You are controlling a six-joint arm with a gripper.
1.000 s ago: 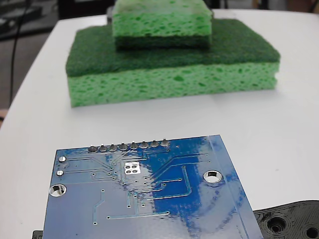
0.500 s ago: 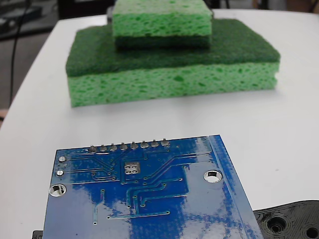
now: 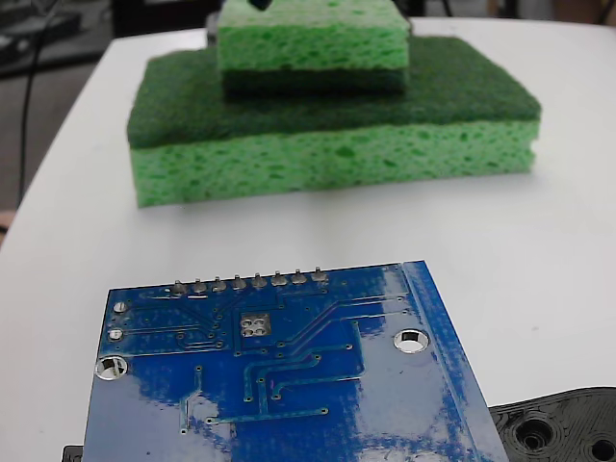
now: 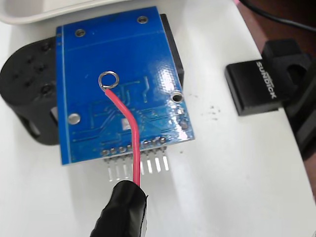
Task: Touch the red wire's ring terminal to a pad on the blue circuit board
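1. The step now is getting the ring (image 4: 108, 79) over the board (image 4: 118, 64). In the wrist view the ring sits over the blue part, far out ahead of the black sleeve (image 4: 122, 210) at the bottom edge.

2. The red wire (image 4: 129, 128) comes out of the sleeve and bends up and to the left, away from the pincer side, ending at the ring.

3. The pad (image 4: 125, 125) peeks out just left of the wire, about halfway between the sleeve and the ring. So the ring looks past the pad, but is high up and still short of it.

4. In the fixed view the pad (image 3: 254, 324) is bare. No ring and no wire show near it, so I think the ring is up in the air and not touching yet.

5. The pincer cannot be seen in either view. I cannot tell if it is open or closed, though the sleeve looks like it is being held up from below the picture.

6. The next move, I think, should bring the ring down and forward, away from the sponges, until it is over the pad, then go down gently.

7. The wire is bendy, so a slow, soft touch would be best.

8. Beside the board lie a black plate (image 4: 24, 98) and a black block (image 4: 256, 86); sponges (image 3: 327, 125) sit far behind.
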